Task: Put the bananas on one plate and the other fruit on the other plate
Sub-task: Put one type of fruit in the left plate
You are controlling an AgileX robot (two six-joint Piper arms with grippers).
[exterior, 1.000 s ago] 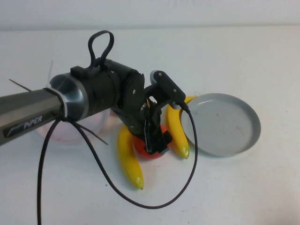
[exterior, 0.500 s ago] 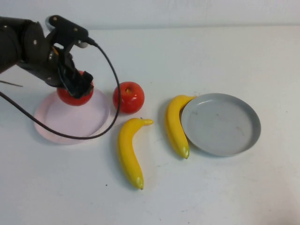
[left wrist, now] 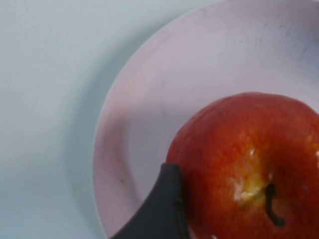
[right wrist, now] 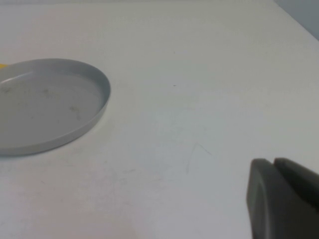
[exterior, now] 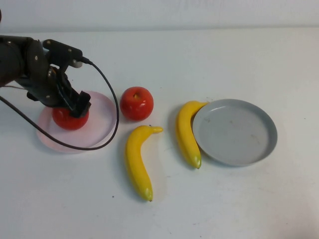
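My left gripper point(exterior: 71, 110) is over the pale pink plate point(exterior: 102, 119) at the left and is open at a red apple point(exterior: 67, 119), which rests low in the plate. In the left wrist view one dark finger point(left wrist: 167, 199) touches the apple point(left wrist: 249, 154) above the pink plate point(left wrist: 149, 99). The second red apple point(exterior: 136, 103) sits on the table just right of the pink plate. Two yellow bananas lie on the table, one in the middle point(exterior: 138, 162) and one point(exterior: 184, 132) against the grey-blue plate point(exterior: 249, 144). My right gripper point(right wrist: 273, 164) is shut and empty, off to the side of the grey-blue plate point(right wrist: 75, 124).
The left arm's black cable point(exterior: 112, 114) loops over the pink plate's right edge near the loose apple. The white table stretches out in front and to the right of the grey-blue plate.
My left arm has carried a red apple from between the bananas to the left. It has lowered it from above the pink plate down into it.
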